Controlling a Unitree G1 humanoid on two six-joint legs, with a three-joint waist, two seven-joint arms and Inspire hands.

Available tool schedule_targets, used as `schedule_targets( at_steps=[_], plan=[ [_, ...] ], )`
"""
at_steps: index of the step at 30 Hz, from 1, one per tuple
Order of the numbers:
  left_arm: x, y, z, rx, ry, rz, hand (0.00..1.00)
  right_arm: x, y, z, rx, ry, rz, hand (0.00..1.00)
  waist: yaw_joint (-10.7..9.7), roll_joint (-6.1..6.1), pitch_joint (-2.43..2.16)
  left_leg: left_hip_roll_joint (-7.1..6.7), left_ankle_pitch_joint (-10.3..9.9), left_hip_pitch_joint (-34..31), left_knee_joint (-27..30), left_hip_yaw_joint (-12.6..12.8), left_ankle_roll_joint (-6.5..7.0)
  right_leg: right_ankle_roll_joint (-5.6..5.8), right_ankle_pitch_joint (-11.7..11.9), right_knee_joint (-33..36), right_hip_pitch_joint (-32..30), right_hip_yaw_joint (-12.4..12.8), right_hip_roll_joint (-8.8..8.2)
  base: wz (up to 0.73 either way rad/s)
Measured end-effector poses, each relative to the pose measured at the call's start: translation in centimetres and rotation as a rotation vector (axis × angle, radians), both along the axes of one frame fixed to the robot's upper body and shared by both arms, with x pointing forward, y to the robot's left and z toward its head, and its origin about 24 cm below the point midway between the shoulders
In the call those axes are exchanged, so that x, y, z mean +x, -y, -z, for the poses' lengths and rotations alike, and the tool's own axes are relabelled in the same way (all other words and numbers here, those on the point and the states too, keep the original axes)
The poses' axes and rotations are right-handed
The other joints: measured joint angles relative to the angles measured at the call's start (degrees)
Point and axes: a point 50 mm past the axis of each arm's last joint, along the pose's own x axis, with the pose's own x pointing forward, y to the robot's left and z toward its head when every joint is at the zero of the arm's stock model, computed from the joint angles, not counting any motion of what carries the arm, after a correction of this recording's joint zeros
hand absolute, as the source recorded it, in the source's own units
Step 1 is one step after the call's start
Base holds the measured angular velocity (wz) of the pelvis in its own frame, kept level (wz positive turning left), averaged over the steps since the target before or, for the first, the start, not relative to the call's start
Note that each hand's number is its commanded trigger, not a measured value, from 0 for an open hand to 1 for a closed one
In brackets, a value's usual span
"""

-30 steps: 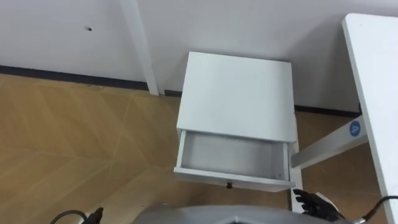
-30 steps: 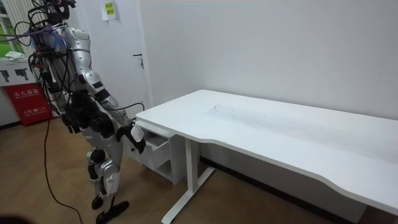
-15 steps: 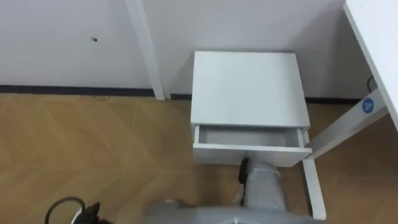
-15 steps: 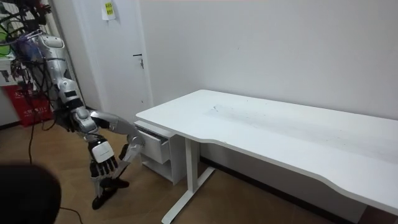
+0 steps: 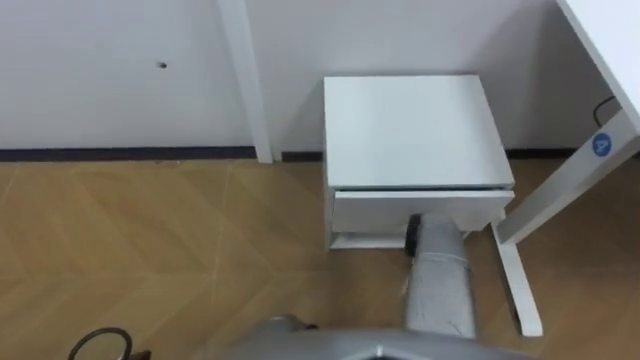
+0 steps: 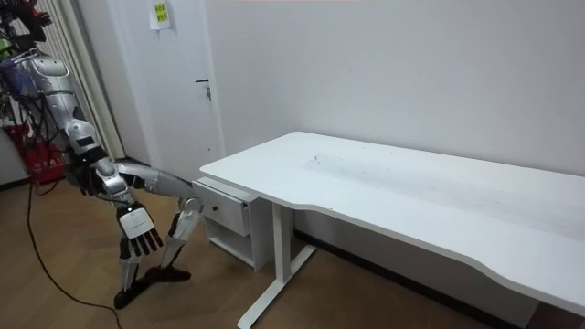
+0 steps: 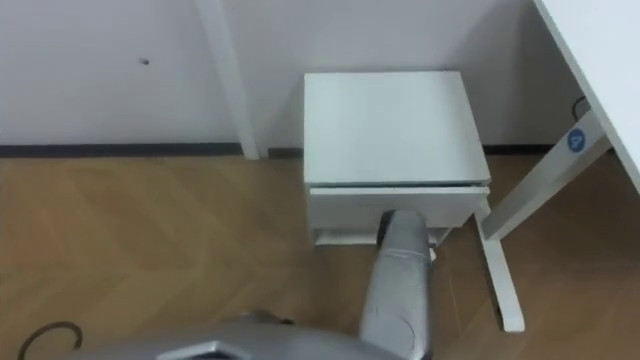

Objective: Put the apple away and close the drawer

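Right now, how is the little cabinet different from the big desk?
The cabinet sits low on the floor beside the desk's leg; the desk stands taller on legs and is much longer. The cabinet has a drawer, almost shut, with the robot's knee at its front; the desk has none in view. Both are white with flat tops.

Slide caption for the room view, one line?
Robot leans toward the white cabinet by the desk, knee at the drawer front, right robot hand hanging open.
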Motion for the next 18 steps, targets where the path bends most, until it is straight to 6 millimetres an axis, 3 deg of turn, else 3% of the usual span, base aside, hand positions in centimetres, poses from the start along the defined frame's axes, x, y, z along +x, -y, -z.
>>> schedule_targets(
  at_steps=[1, 3, 6, 9, 12, 14, 15, 16, 17, 18],
  plan=[
    [-0.2, -0.1, 0.0, 0.009, -0.003, -0.006, 0.0, -0.1, 0.0, 0.0, 0.0, -0.003, 0.0, 0.0, 0.0, -0.43, -0.14, -0.17, 0.4, 0.2, -0.9, 0.3, 0.11, 0.31, -0.2, -4.4, 2.5, -0.6, 0.57, -0.03],
    [-0.4, -0.7, -0.3, 0.036, -0.005, -0.022, 0.0, -0.9, -0.1, 0.0, 0.002, -0.019, 0.005, 0.0, 0.3, -2.92, -0.11, -1.11, 2.0, 2.6, -5.2, 1.6, -0.08, 2.21, -2.8, -20.5, 13.3, -2.5, 2.53, -0.07],
    [0.2, -0.9, -0.4, 0.058, 0.026, -0.021, 0.0, -1.0, 0.0, 0.0, -0.005, -0.009, 0.015, 0.0, 1.3, -4.93, -0.16, -1.16, 3.4, 4.6, -9.4, 1.8, -0.09, 2.27, -7.6, -36.4, 24.2, -3.9, 6.41, -0.24],
    [0.8, -0.7, -0.3, 0.072, 0.046, -0.024, 0.0, -0.2, 0.1, 0.0, -0.043, 0.029, 0.006, 0.0, 1.8, -6.96, -0.05, -0.87, 5.4, 6.2, -13.6, 1.3, -1.27, 1.84, -9.2, -49.7, 31.2, -4.4, 9.79, -0.26],
    [1.8, -0.5, -0.4, 0.064, 0.1, -0.035, 0.0, 0.1, 0.4, -0.2, -0.082, 0.062, 0.028, 0.0, 1.4, -7.03, -0.1, 0.24, 6.2, 6.8, -15.1, -0.4, -1.6, 0.95, -8.6, -55.7, 34.5, -6.0, 12.01, 0.08],
    [2.1, -0.4, -0.4, 0.074, 0.123, -0.032, 0.0, -0.1, 0.4, -0.2, -0.098, 0.059, 0.029, 0.0, 1.6, -7.13, -0.26, 0.33, 7.2, 8.0, -16.5, -1.2, -2.06, 0.56, -8.4, -56.2, 35.2, -6.2, 12.5, 0.19],
    [2.0, -0.3, -0.4, 0.075, 0.125, -0.031, 0.0, 0.0, 0.2, -0.1, -0.111, 0.065, 0.025, 0.0, 1.7, -7.32, -0.43, 0.44, 8.3, 8.2, -15.5, -1.5, -2.77, -0.74, -7.6, -56.3, 35.8, -5.8, 12.34, 0.21],
    [2.0, -0.3, -0.4, 0.074, 0.125, -0.031, 0.0, 0.1, -0.1, 0.0, -0.113, 0.067, 0.022, 0.0, 1.6, -7.54, -0.13, 0.5, 9.4, 6.6, -11.9, -0.7, -3.35, -1.54, -7.0, -57.2, 36.9, -4.7, 12.33, 0.45],
    [2.0, -0.2, -0.4, 0.073, 0.127, -0.013, 0.0, -0.3, -0.7, 0.2, -0.104, 0.061, 0.029, 0.0, 1.5, -9.1, -0.01, -0.25, 9.4, 1.6, -9.6, 1.0, -3.77, -1.64, -6.9, -60.6, 39.2, -0.3, 11.52, 0.88],
    [2.9, 0.4, -0.3, 0.055, 0.153, 0.019, 0.0, -1.4, -0.6, 0.2, -0.111, 0.041, 0.051, 0.0, 1.4, -8.04, -0.62, -0.8, 11.6, -3.4, -16.3, 1.3, -3.25, -1.45, -7.0, -61.2, 38.8, -0.3, 11.61, 0.92]
  ],
)
